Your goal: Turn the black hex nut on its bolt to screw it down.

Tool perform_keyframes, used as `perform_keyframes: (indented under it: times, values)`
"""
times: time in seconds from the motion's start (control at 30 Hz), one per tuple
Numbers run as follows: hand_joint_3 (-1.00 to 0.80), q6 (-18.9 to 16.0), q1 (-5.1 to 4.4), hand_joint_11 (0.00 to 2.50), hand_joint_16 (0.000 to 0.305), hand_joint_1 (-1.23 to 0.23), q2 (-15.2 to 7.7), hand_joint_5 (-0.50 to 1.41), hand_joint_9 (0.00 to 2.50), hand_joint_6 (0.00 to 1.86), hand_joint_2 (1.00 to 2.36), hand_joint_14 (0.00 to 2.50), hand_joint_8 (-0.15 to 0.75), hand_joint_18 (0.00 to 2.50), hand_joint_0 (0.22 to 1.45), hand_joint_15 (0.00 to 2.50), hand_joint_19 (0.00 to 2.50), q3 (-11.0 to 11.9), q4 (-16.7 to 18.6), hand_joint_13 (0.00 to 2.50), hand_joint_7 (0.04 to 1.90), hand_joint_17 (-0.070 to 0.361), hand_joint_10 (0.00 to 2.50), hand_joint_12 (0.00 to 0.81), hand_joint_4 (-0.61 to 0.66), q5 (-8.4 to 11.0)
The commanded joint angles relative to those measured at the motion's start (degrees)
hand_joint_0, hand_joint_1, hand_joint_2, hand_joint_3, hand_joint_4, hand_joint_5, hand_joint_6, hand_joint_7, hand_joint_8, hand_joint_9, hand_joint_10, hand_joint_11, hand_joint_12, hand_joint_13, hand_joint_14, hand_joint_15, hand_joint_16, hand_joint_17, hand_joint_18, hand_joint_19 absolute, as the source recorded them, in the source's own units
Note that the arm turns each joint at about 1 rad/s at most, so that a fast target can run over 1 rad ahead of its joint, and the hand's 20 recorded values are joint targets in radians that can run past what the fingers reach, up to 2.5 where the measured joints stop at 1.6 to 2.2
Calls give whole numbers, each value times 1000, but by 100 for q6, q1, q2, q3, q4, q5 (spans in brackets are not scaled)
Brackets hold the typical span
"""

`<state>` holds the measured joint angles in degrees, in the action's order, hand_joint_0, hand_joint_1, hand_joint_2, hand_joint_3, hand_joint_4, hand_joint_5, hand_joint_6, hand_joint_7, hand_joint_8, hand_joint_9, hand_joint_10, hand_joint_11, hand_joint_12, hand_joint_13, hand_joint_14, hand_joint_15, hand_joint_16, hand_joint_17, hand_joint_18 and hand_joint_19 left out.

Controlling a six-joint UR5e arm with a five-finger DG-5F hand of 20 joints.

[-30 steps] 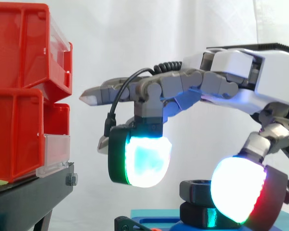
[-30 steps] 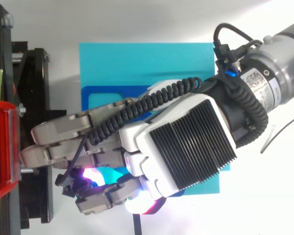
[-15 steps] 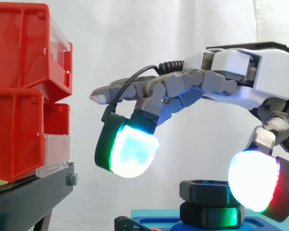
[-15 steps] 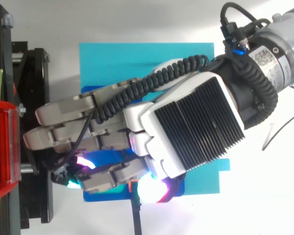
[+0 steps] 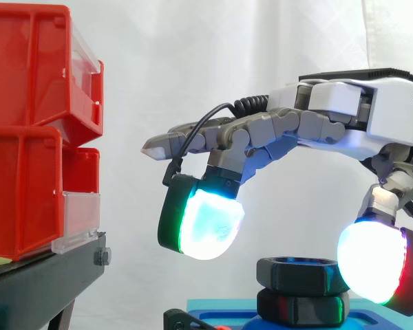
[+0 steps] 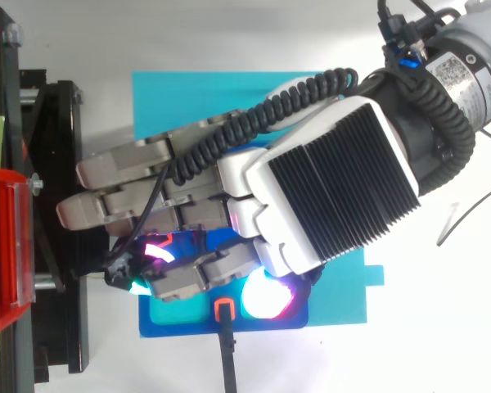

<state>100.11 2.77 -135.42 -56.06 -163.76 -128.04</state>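
The black hex nut (image 5: 299, 271) sits at the top of its bolt, above a second black hex piece (image 5: 303, 306) on the blue base plate (image 6: 229, 106). My hand (image 5: 358, 110) hovers over it, palm down and open, with straight fingers reaching left. One finger hangs down with its glowing pad (image 5: 205, 224) to the left of the nut and apart from it. The thumb's glowing pad (image 5: 373, 262) stands just right of the nut; I cannot tell whether it touches. From above, the back of my hand (image 6: 327, 196) hides the nut.
Red bins (image 5: 34, 137) are stacked on a black stand (image 5: 48, 282) at the left, close to the fingertips. A black strap with an orange clip (image 6: 223, 313) lies at the plate's near edge. Behind everything hangs a white curtain.
The thumb pad has moved right, off the front of the nut. The drooping finger swung left, then came partly back. Seen from above, the wrist has shifted up and to the right.
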Motion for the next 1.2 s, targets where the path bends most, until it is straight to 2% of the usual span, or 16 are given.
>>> perform_keyframes:
  times: [0.0, 0.2, 0.37, 0.6, 1.17]
  values:
    - [-500, 9, 13, 14, 58, -565, -2, -76, 646, 504, 1000, 0, 240, 131, 365, 0, 221, -1, -24, 195, 1044, 131, 0, 474, 282, -10]
    - [-500, 26, 31, 25, 53, -628, -2, -72, 641, 504, 1000, 0, 220, 102, 416, 0, 221, -1, -86, 180, 1094, 120, 0, 440, 242, -10]
    - [-500, 88, 31, 27, 52, -652, -2, -73, 639, 504, 1000, 0, 214, 86, 430, 0, 218, -1, -235, 172, 1118, 118, 1, 433, 230, 7]
    - [-500, 105, 40, 26, 53, -652, -11, -73, 637, 504, 1000, 0, 215, 82, 427, 0, 224, -19, -235, 169, 1132, 119, 1, 436, 227, 25]
    - [-500, 123, 40, 17, 62, -516, -11, -72, 651, 503, 1000, 0, 255, 109, 344, 0, 221, -37, -261, 184, 1104, 139, 1, 485, 284, 25]
